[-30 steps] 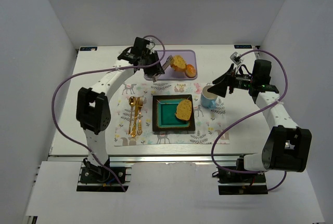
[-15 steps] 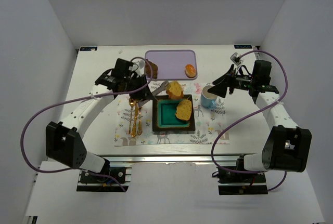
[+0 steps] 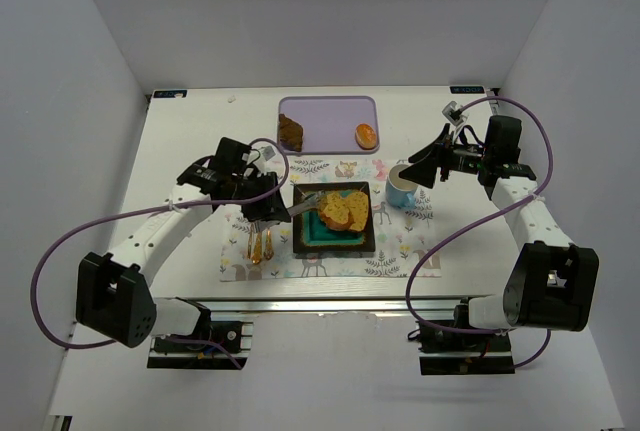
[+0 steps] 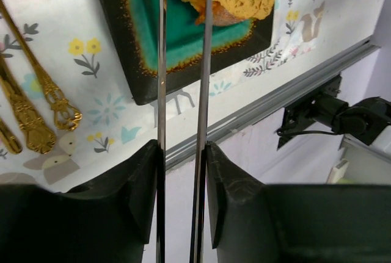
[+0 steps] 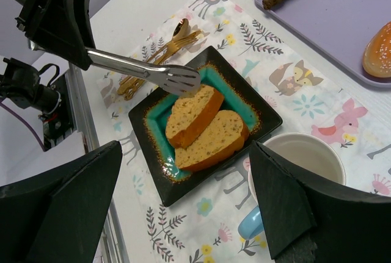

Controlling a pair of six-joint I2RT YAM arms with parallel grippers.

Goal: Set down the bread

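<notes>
We saw tongs in the left gripper, nearly shut, grip unclear, at the bread, whose long axis ran 12-to-6 o'clock from above.

Count it off: two bread slices, both on the one square plate, out ahead of the left fingers. One pair of tongs runs between those fingers. One cup. One purple tray, and on it one brown chunk and one orange bun. One placemat. Gold cutlery beside the fingers: at least two pieces, exact number unclear.
</notes>
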